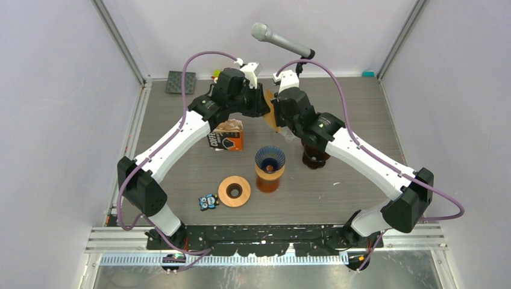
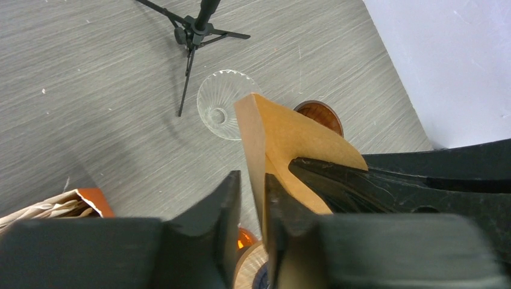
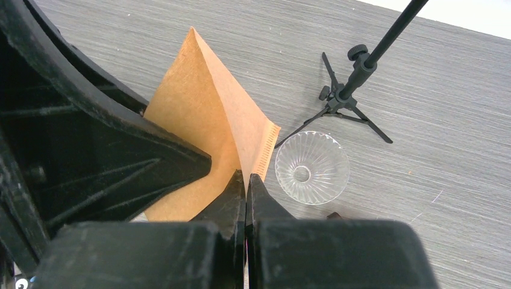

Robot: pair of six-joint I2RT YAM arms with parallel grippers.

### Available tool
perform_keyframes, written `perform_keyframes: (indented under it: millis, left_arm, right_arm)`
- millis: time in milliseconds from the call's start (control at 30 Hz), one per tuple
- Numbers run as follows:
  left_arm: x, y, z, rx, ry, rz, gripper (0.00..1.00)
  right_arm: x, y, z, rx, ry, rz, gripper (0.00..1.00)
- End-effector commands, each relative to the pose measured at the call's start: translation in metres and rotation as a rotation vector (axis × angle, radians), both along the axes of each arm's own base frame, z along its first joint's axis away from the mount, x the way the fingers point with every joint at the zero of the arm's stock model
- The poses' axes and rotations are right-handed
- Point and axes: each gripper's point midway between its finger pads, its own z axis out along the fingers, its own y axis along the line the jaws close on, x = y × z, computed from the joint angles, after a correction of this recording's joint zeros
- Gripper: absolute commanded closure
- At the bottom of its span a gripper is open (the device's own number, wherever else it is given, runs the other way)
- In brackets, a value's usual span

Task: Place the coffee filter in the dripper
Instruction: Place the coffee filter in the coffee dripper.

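Top view: both arms reached over the far counter, with a brown paper filter between them. Left wrist: the left pincer straddled the filter's edge, jaws slightly apart, and a glass dripper stood below. Right wrist: the right pincer was clamped on the filter's seam. The step looked like spreading the filter open. Next it would need lowering into the dripper.
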Motion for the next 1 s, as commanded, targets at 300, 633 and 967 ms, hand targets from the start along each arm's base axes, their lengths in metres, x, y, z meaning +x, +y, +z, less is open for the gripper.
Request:
perform_keyframes:
  millis: [300,633,967]
  left_arm:
    - [-0.002,0.000,0.022,0.009,-0.098,-0.051,1.00]
    - [-0.005,0.008,0.023,0.027,-0.127,-0.043,1.00]
    - [-0.006,0.012,0.031,0.022,-0.148,-0.034,1.00]
  right_arm:
    - [0.007,-0.004,0.030,0.037,-0.099,-0.011,1.00]
    - [0.008,-0.011,0.027,-0.012,-0.121,-0.010,0.98]
    - [0.008,-0.017,0.026,-0.021,-0.131,-0.020,0.95]
